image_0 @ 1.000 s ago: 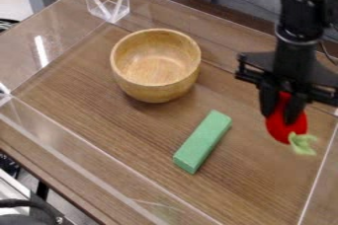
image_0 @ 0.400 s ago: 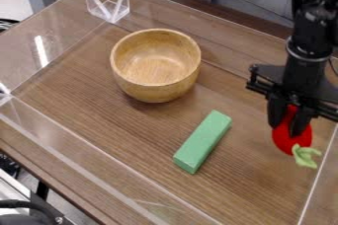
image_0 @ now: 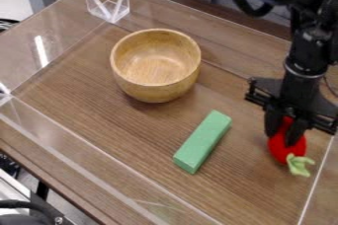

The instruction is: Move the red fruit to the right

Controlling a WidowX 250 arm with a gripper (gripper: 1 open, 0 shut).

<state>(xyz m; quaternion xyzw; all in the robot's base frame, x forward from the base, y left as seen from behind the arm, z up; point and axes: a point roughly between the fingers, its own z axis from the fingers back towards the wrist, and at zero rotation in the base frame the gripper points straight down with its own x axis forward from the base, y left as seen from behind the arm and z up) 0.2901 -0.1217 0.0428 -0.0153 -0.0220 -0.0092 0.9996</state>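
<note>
The red fruit [image_0: 287, 145] is a small glossy red toy with a pale green leafy stem [image_0: 299, 164] poking out below it. It sits low at the right edge of the wooden table, close to the surface. My gripper [image_0: 286, 132] comes straight down from above with its dark fingers shut on the fruit's upper part. The black arm rises out of the top right of the view. I cannot tell whether the fruit touches the table.
A wooden bowl [image_0: 156, 64] stands at centre left. A green rectangular block [image_0: 203, 141] lies diagonally between the bowl and the front. Clear acrylic walls [image_0: 106, 5] ring the wooden table [image_0: 93, 120], with the right wall close by the gripper.
The gripper has carried the red fruit a little toward the front, and lower toward the table. Bowl and green block have not moved.
</note>
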